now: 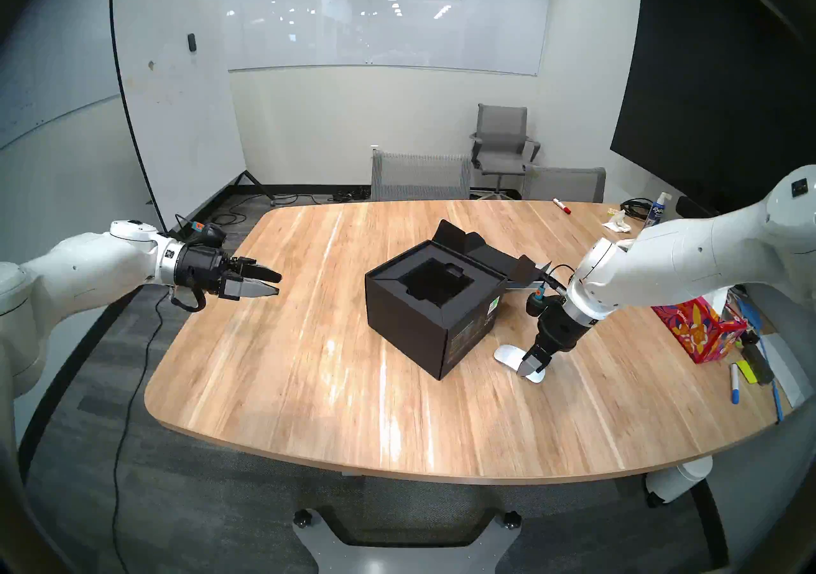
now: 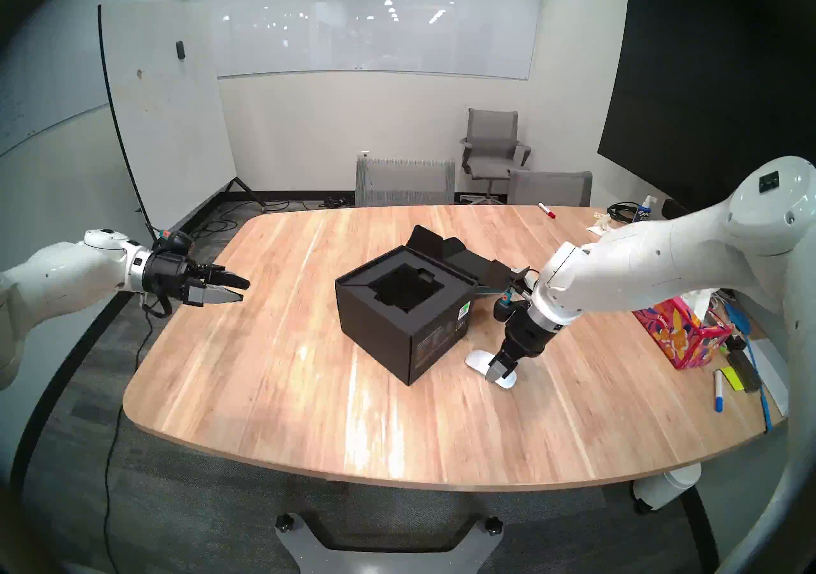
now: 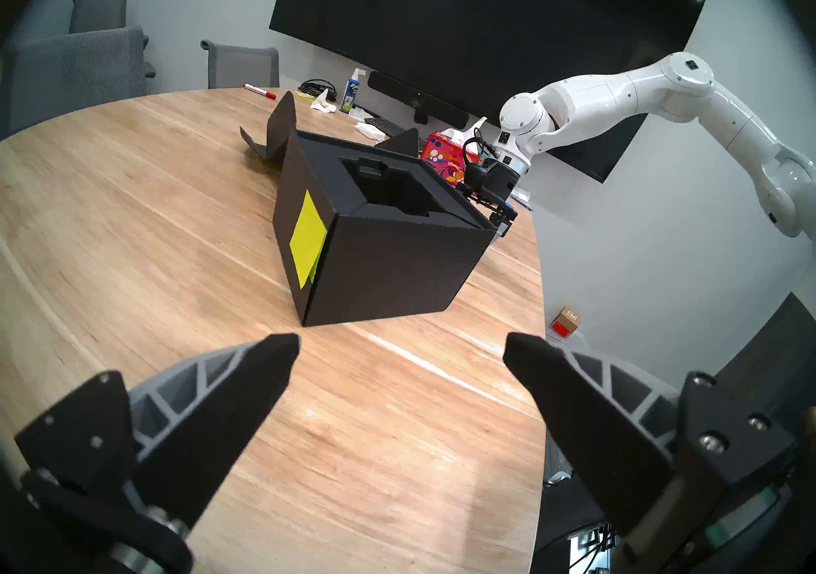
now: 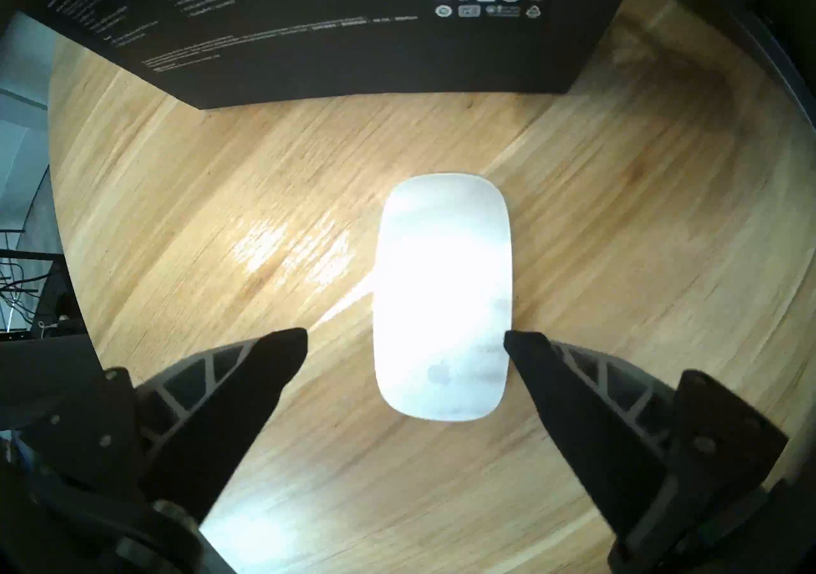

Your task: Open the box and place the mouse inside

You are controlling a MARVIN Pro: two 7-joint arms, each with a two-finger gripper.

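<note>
The black box (image 1: 410, 326) (image 2: 379, 330) stands open mid-table, its lid flap (image 1: 474, 246) folded back behind it and its black recessed insert empty. A yellow-green sticky note (image 3: 307, 242) is on one side of the box (image 3: 397, 268). The white mouse (image 1: 508, 354) (image 2: 477, 359) (image 4: 441, 277) lies flat on the table, right of the box (image 4: 331, 30). My right gripper (image 1: 534, 366) (image 2: 501, 371) (image 4: 406, 334) is open, pointing down with its fingers either side of the mouse's rear end. My left gripper (image 1: 277, 282) (image 2: 243, 289) (image 3: 399, 339) hovers open and empty at the table's left edge.
A red floral tissue box (image 1: 697, 330) stands at the right with markers (image 1: 735, 387) and papers beside it. A red marker (image 1: 561, 205), a spray bottle (image 1: 655, 206) and cables lie at the far right. Grey chairs (image 1: 419, 175) line the wooden table's (image 1: 309, 361) far edge.
</note>
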